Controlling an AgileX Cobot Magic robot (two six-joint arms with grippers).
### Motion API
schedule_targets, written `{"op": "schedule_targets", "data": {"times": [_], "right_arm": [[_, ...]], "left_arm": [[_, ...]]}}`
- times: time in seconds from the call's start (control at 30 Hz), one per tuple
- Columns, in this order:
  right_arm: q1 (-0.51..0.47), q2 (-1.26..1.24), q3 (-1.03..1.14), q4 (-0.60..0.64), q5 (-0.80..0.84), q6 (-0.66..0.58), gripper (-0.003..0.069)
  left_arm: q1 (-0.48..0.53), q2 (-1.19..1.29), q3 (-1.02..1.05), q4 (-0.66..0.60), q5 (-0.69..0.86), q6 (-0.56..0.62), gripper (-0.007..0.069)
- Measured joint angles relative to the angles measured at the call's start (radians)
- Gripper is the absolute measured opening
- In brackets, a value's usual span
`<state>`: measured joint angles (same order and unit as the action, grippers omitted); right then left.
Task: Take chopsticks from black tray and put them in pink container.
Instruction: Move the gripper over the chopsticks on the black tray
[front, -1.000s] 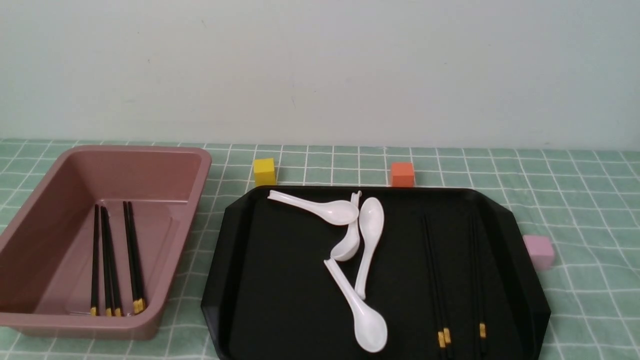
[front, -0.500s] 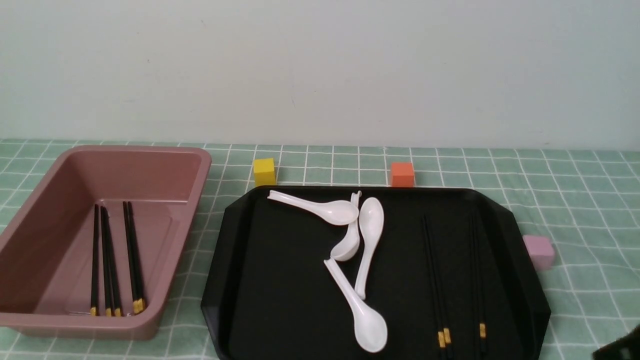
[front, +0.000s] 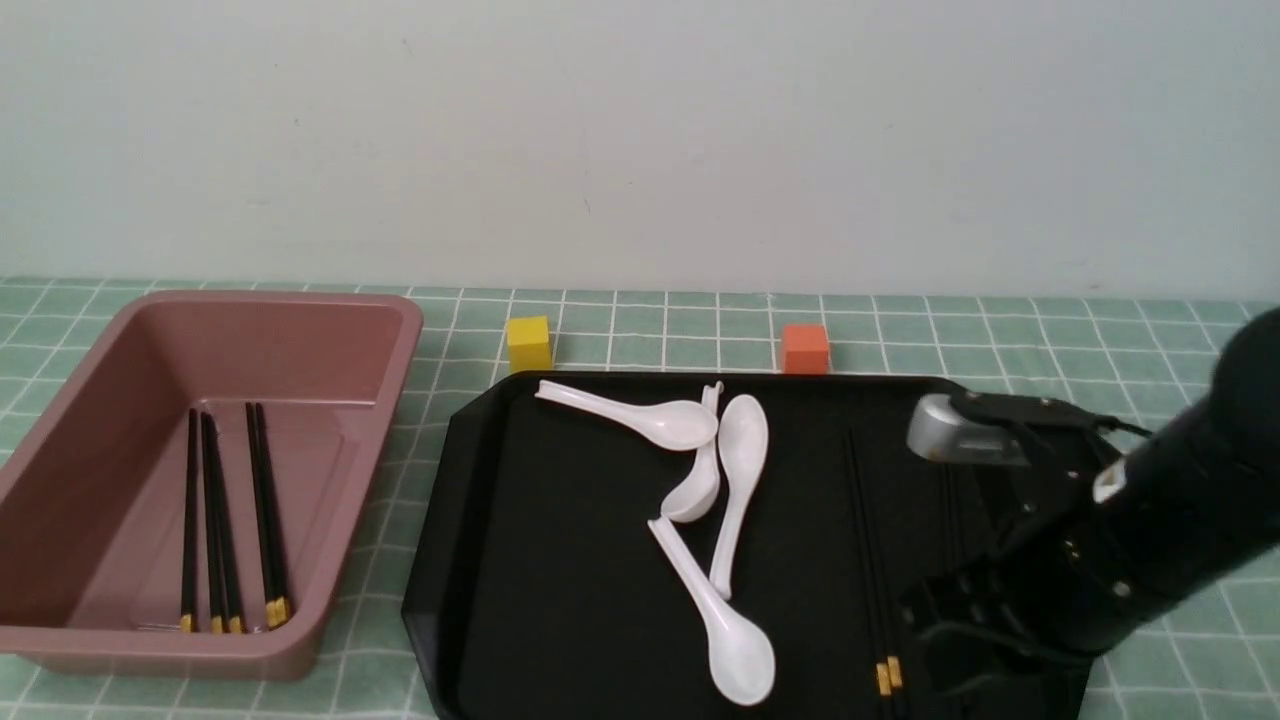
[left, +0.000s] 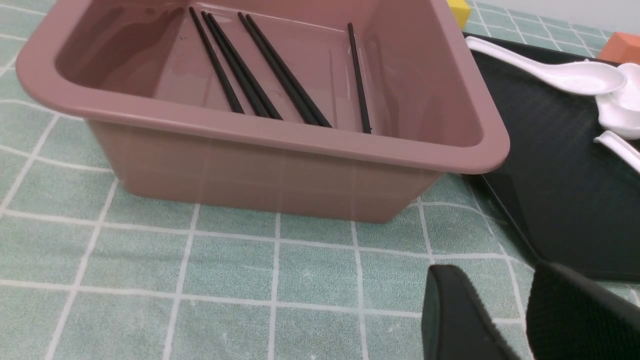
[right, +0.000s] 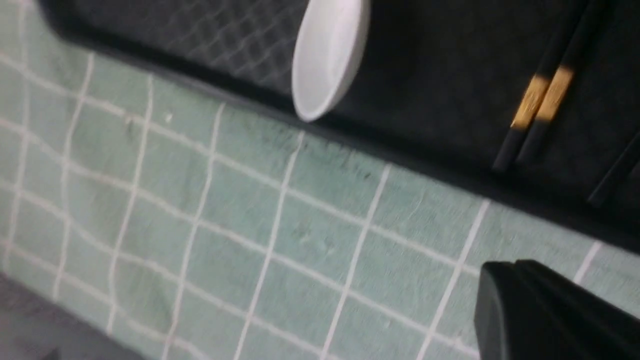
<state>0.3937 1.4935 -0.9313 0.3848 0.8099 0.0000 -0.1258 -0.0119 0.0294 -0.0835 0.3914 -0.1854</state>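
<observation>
The black tray (front: 540, 560) lies in the middle of the front view. A pair of chopsticks (front: 866, 540) with gold bands rests on its right part; the right wrist view shows the same pair of chopsticks (right: 542, 100) near the black tray's (right: 450, 60) front rim. My right arm (front: 1110, 540) reaches over the tray's right side and covers other sticks there. My right gripper (right: 512, 270) is shut and empty, above the cloth just off the rim. The pink container (front: 300, 330) at the left holds several chopsticks (front: 215, 520). My left gripper (left: 495, 272) is open and empty, near the pink container's (left: 280, 135) corner.
Several white spoons (front: 735, 470) lie across the tray's middle. A yellow cube (front: 529, 343) and an orange cube (front: 804, 348) stand just behind the tray. A green checked cloth (front: 1150, 350) covers the table. The wall rises close behind.
My right arm has swung in from the lower right over the tray's right side. It now hides the pale-pink cube and the rightmost chopsticks. Nothing else moved.
</observation>
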Motion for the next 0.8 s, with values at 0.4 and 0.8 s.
{"op": "schedule_targets", "data": {"times": [0.4,0.8], "right_arm": [[0.107,0.295,-0.237,-0.349,-0.001,0.411,0.0243],[0.107,0.441,-0.259,-0.372,-0.010,0.416,0.0327]], "left_arm": [[0.000,0.000,0.000,0.000,0.000,0.000,0.0238],[0.000,0.000,0.000,0.000,0.000,0.000,0.0238]]}}
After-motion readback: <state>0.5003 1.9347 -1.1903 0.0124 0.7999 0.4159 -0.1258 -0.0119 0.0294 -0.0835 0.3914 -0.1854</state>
